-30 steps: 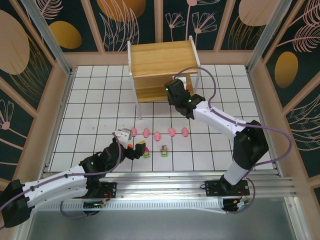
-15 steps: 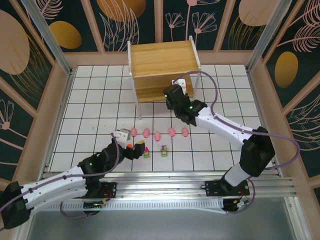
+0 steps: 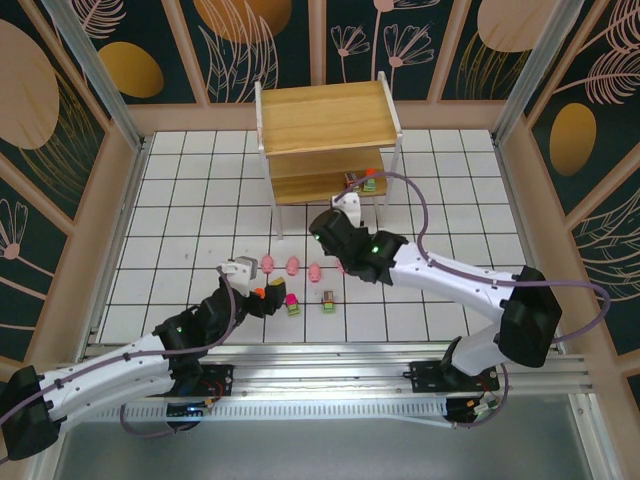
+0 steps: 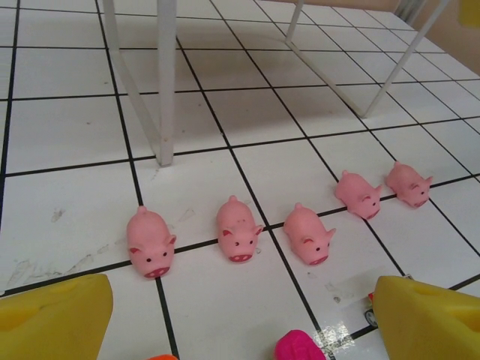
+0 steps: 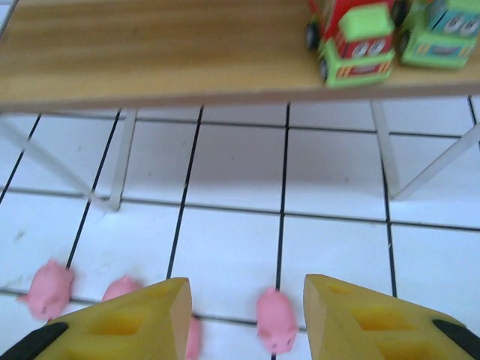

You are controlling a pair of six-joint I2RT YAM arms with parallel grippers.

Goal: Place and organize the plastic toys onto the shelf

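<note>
One magenta-topped toy [image 4: 300, 346], near edge of the worktop [image 3: 180, 200], lies between the wide-spread fingers of the empty left claw [image 4: 240, 319]; orange-topped toy [image 3: 258, 292] beside it. Five pigs [image 4: 309, 234], row parallel to that edge, just beyond. Right claw [image 5: 247, 311], part-spread, empty, faces the far-edge shelf [image 5: 150, 52]; two truck toys [image 5: 352, 41] on its lower board.

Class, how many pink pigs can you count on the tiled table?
5. All pigs stand in one row on the tiles: leftmost, next, middle, fourth, rightmost. None looks hidden.
</note>
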